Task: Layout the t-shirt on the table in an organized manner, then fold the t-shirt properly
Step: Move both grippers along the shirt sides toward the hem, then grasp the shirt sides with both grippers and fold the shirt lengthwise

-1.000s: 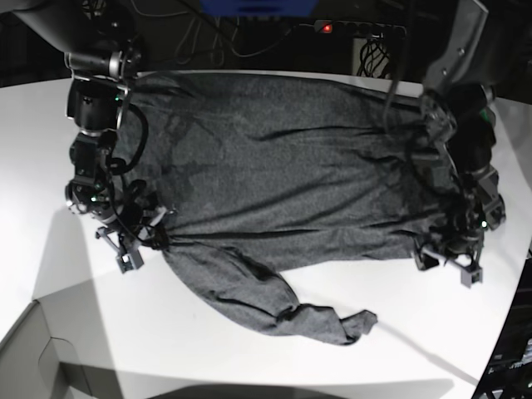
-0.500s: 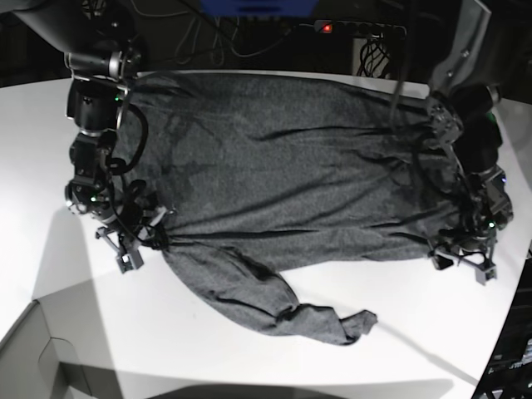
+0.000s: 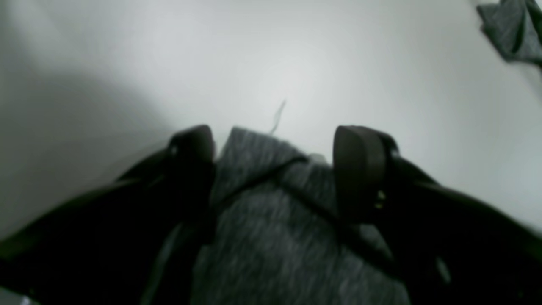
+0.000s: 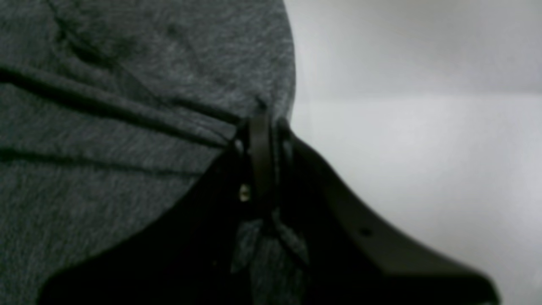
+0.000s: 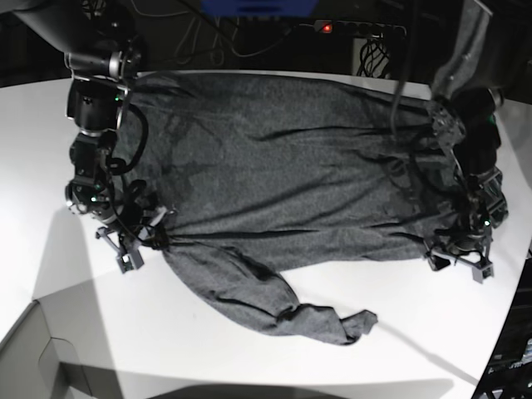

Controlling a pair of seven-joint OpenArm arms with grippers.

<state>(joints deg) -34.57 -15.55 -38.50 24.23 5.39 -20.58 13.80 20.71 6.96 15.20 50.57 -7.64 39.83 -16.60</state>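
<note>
The dark grey t-shirt (image 5: pixel 274 174) lies spread across the white table (image 5: pixel 249 357), with one sleeve (image 5: pixel 332 320) twisted and bunched toward the front edge. In the right wrist view my right gripper (image 4: pixel 260 127) is shut on a puckered fold at the t-shirt's edge (image 4: pixel 106 84); in the base view that gripper (image 5: pixel 137 243) is at the left. My left gripper (image 5: pixel 458 260) rests at the shirt's right corner. Its fingers (image 3: pixel 360 169) stand wide apart, and the cloth (image 3: pixel 271 220) lies loose between them, not pinched.
A grey box corner (image 5: pixel 33 357) sticks in at the lower left. Dark cables and a power strip with a red light (image 5: pixel 326 27) run behind the table. The table's curved edge (image 5: pixel 511 316) passes close to the left gripper.
The arm on the base view's right shifted outward toward the table edge, then slightly back, leaving the shirt's right corner about where it was. The other arm kept still, holding its fold.
</note>
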